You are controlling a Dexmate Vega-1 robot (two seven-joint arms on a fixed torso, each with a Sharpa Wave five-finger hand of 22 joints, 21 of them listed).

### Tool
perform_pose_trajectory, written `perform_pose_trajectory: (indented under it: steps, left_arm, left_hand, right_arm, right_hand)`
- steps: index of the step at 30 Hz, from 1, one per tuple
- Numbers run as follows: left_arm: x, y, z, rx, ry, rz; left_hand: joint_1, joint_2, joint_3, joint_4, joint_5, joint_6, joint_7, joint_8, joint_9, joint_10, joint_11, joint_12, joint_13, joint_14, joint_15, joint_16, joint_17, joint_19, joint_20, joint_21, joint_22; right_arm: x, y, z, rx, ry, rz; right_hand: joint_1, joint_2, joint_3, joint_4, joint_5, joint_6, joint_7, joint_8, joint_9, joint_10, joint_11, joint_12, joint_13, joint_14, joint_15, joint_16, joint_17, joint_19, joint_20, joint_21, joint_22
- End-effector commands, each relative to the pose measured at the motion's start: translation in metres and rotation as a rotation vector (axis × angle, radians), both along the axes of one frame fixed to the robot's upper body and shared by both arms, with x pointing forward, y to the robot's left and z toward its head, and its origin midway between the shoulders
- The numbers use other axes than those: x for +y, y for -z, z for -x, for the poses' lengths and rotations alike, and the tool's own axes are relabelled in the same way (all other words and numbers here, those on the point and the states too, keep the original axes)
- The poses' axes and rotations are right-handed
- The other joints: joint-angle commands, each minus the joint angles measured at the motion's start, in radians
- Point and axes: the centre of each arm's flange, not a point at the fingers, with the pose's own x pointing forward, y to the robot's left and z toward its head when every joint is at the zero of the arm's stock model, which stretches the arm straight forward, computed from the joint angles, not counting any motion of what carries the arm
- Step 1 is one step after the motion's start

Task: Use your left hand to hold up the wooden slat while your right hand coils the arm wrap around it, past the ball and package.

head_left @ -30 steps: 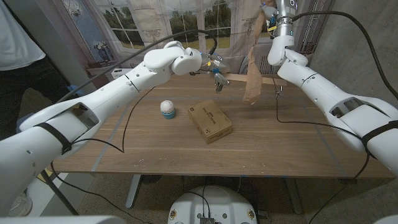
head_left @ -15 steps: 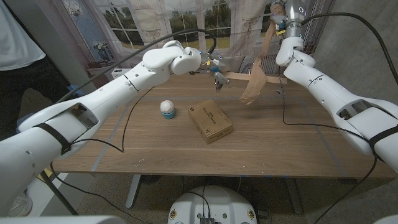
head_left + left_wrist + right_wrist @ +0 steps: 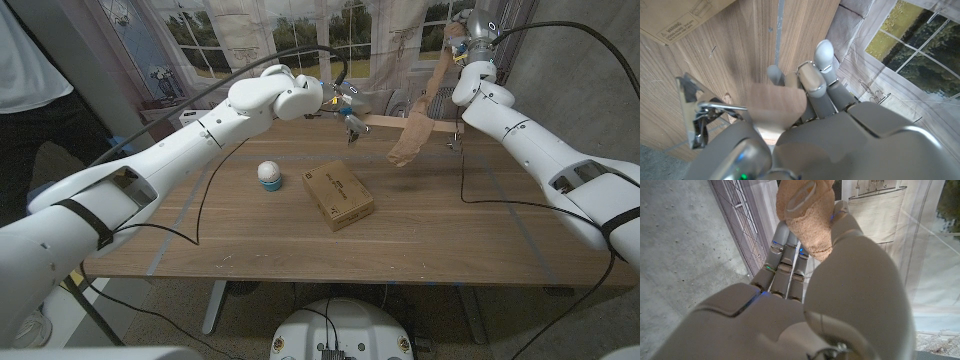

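Observation:
My left hand point(image 3: 345, 108) grips one end of the wooden slat point(image 3: 392, 125) and holds it level above the far side of the table; the left wrist view shows its fingers point(image 3: 816, 80) wrapped on the slat's end point(image 3: 777, 105). A tan arm wrap point(image 3: 415, 125) loops over the slat, one end hanging down, the other stretched up to my right hand point(image 3: 466, 28), raised high at the back right. The right wrist view shows the wrap's end point(image 3: 805, 215) clamped in my right hand point(image 3: 805, 280). A white and teal ball point(image 3: 269, 175) and a cardboard package point(image 3: 338, 194) lie on the table nearer me.
The wooden table point(image 3: 470, 240) has black cables trailing across it on both sides. A windowed backdrop point(image 3: 250, 40) stands behind the table. A person in a white top point(image 3: 25, 60) stands at the far left.
My right hand has swung farther right and back, pulling the wrap taut from the slat; the hanging part still drapes over the slat. My left hand and the slat stay still.

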Motion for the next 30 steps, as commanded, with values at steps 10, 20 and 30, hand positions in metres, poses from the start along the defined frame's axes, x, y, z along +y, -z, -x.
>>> perform_pose_trajectory:
  steps: [10,20,30]
  left_arm:
    - [0.001,-0.004,0.002,-0.022,0.015,0.013]
    - [0.001,-0.005,0.002,-0.028,0.014,0.017]
    - [0.005,-0.006,0.004,-0.033,0.026,0.038]
  left_hand:
    - [-0.007,0.008,0.045,0.039,0.0,-0.026,0.031,0.014,0.003,0.003,-0.007,0.004,0.002,0.001,-0.005,-0.004,0.0,-0.003,-0.028,0.005,0.001]
    - [-0.008,0.008,0.046,0.039,0.0,-0.026,0.03,0.017,0.001,0.002,-0.006,0.004,0.002,0.001,-0.005,-0.004,0.0,-0.002,-0.028,0.002,-0.003]
    - [-0.009,0.008,0.047,0.039,-0.001,-0.026,0.031,0.018,-0.003,0.004,-0.005,0.004,0.002,0.001,-0.005,-0.004,0.0,-0.004,-0.028,0.007,0.004]
  right_arm:
    - [-0.049,0.039,-0.03,0.345,0.06,-0.096]
    - [-0.063,0.058,-0.037,0.454,0.068,-0.132]
    - [-0.078,0.083,-0.045,0.544,0.078,-0.176]
  right_hand:
    - [0.179,0.194,0.013,0.013,0.02,0.115,0.113,0.005,0.003,0.168,-0.132,0.003,0.008,0.257,-0.293,-0.012,0.011,-0.021,-0.126,0.005,0.0]
    - [0.18,0.195,0.013,0.014,0.02,0.114,0.112,0.002,0.005,0.164,-0.132,-0.001,0.012,0.252,-0.293,-0.021,0.015,-0.026,-0.126,0.004,0.0]
    - [0.181,0.195,0.011,0.015,0.02,0.117,0.114,0.0,0.006,0.167,-0.128,-0.005,0.011,0.251,-0.293,-0.029,0.02,-0.031,-0.127,0.004,0.0]
